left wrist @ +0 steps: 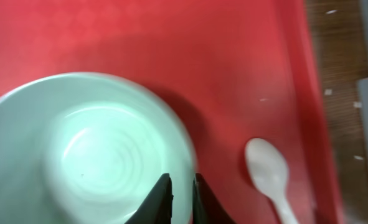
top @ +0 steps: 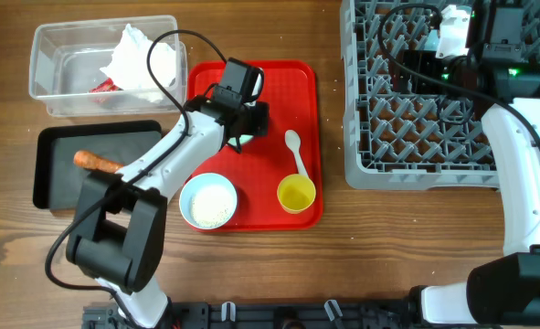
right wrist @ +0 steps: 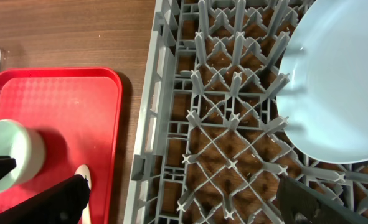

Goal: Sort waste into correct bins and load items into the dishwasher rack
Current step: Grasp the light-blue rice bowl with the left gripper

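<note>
Red tray (top: 288,100) | left jaws pinching teal bowl (left wrist: 96,155) rim, hidden overhead | right jaws wide

Napkin (top: 142,59) in tub (top: 68,71); carrot (top: 98,163) in black tray (top: 55,178); plate (right wrist: 342,81) in rack (right wrist: 221,149); teal bowl (left wrist: 109,155), cup (top: 296,194) on red tray (top: 288,91).

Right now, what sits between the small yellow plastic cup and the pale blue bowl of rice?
Nothing; only bare flat red tray separates yellow cup from rice bowl, in the overhead view.
</note>
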`<move>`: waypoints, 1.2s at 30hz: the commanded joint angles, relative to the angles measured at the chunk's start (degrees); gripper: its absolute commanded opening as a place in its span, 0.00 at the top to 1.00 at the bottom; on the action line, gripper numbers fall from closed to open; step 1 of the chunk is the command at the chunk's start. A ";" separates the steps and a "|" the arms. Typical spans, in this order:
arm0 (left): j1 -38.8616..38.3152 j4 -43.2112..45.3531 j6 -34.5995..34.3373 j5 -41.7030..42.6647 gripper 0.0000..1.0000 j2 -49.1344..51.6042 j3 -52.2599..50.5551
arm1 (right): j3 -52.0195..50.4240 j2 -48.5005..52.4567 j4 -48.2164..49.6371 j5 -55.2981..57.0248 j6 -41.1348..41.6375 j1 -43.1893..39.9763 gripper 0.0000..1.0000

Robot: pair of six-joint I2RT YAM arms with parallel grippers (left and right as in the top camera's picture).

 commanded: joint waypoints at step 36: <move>-7.67 -23.63 -19.41 -3.17 0.96 -9.27 -11.19 | 0.07 0.79 -0.09 0.55 -0.63 0.07 0.00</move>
